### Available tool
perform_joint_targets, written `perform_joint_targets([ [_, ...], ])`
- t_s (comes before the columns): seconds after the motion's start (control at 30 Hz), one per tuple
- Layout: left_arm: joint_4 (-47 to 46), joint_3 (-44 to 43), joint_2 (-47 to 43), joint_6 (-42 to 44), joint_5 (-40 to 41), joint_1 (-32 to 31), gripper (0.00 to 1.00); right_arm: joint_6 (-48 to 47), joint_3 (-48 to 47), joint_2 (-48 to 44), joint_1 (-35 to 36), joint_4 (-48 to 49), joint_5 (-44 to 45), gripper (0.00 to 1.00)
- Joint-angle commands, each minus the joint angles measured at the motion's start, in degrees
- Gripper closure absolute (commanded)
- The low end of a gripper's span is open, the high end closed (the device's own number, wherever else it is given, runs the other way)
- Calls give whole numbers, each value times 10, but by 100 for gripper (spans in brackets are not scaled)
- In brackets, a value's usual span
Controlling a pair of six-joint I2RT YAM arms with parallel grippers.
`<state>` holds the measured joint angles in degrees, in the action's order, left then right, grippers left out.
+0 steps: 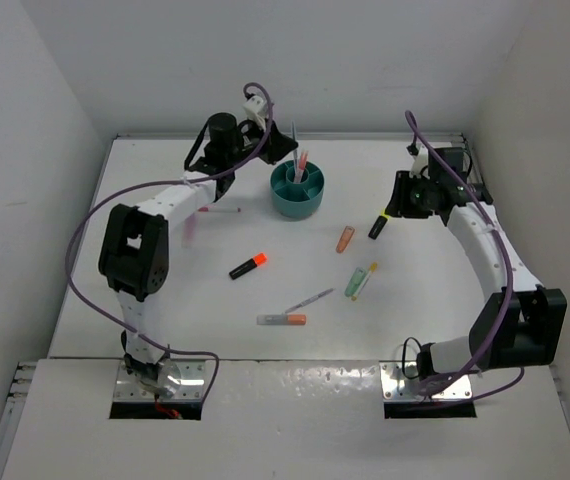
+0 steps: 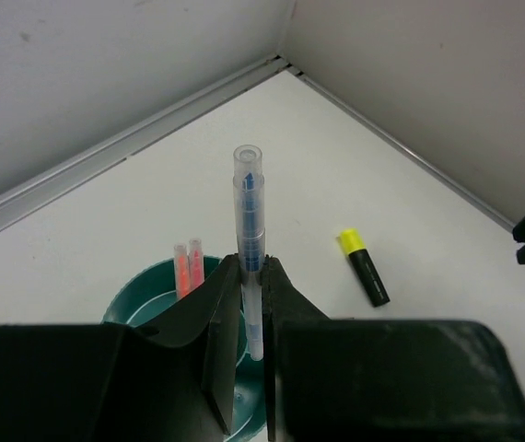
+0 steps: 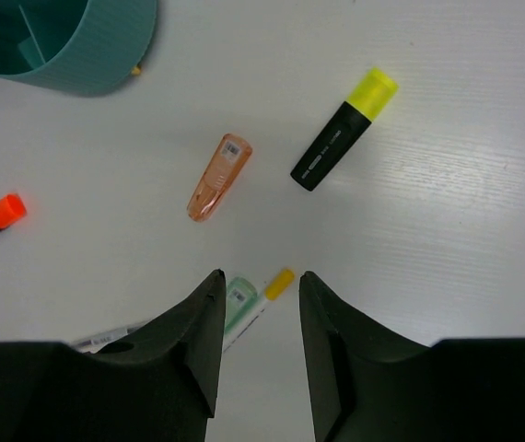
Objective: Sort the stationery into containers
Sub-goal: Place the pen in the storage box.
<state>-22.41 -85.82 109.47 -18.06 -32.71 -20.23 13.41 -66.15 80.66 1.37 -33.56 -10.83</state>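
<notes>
While the left gripper [image 2: 251,276] pinches a clear blue pen [image 2: 249,207] upright over the teal cup [image 1: 295,208] at upper centre, two pink pens [image 2: 187,265] already stand inside. Roughly seven pieces lie loose mid-table, among them the black-yellow highlighter [image 3: 344,143] and orange marker [image 3: 218,177]. Right gripper [image 3: 258,308] spread, empty, hovering. Back wall close behind cup; open table toward frame bottom.

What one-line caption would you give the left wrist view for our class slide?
Left tool grips a clear blue pen at the teal cup, two pink pens inside; black-yellow highlighter lies beyond.
</notes>
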Motion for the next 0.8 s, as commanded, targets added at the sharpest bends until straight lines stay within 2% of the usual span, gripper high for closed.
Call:
perform_joint_targets([
  [0.0, -54, -42, 13, 17, -6, -3, 100, -8, -17, 1, 7, 10, -9, 62],
  [0.17, -55, -52, 48, 29, 0, -4, 100, -14, -10, 2, 11, 7, -13, 62],
  [0.33, -32, -63, 75, 46, 1, -6, 97, -22, -5, 9, 17, -1, -62, 62],
  [0.6, 22, -72, 87, 70, 12, -13, 62, -95, 7, 24, 56, -14, -150, 59],
  [0.63, 25, -72, 87, 71, 17, -14, 55, -101, 7, 26, 64, -15, -154, 58],
  [0.7, 28, -73, 87, 70, 19, -12, 47, -123, 8, 30, 71, -16, -164, 57],
  [0.77, 28, -73, 80, 61, 19, -9, 44, -151, 11, 32, 85, -18, -167, 57],
])
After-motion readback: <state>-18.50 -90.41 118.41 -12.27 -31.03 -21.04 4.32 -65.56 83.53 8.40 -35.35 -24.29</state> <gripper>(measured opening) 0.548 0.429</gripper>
